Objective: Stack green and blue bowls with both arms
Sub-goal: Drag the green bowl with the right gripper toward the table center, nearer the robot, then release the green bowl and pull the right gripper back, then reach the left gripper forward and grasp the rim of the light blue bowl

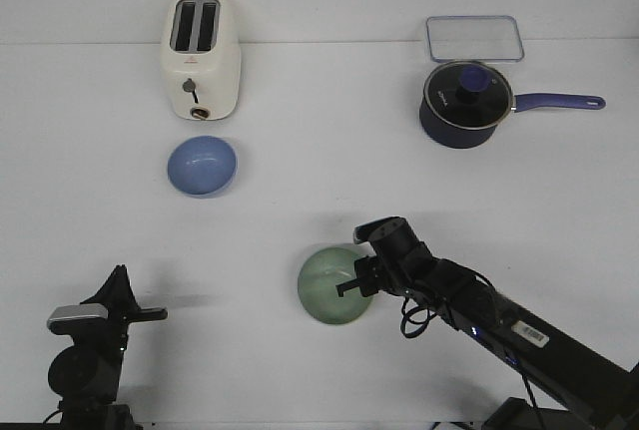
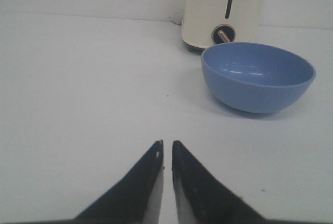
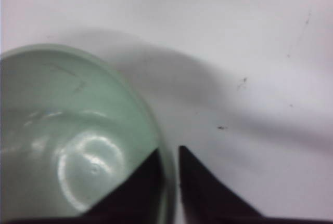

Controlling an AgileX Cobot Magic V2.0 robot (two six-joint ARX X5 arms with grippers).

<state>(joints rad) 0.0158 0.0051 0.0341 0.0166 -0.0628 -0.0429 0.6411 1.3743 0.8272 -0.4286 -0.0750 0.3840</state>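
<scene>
The pale green bowl (image 1: 329, 286) is near the front centre of the table. My right gripper (image 1: 353, 284) is shut on its right rim. In the right wrist view one finger is inside the green bowl (image 3: 67, 141) and the other is outside, with the rim pinched between them at the right gripper (image 3: 169, 152). The blue bowl (image 1: 202, 165) sits upright at the left, just in front of the toaster. My left gripper (image 1: 118, 280) is raised at the front left, well short of the blue bowl (image 2: 257, 76). The left gripper (image 2: 167, 145) is shut and empty.
A cream toaster (image 1: 201, 56) stands behind the blue bowl and shows in the left wrist view (image 2: 221, 11). A dark navy lidded pot (image 1: 465, 103) with a long handle is at the back right. A clear flat container (image 1: 475, 38) lies behind it.
</scene>
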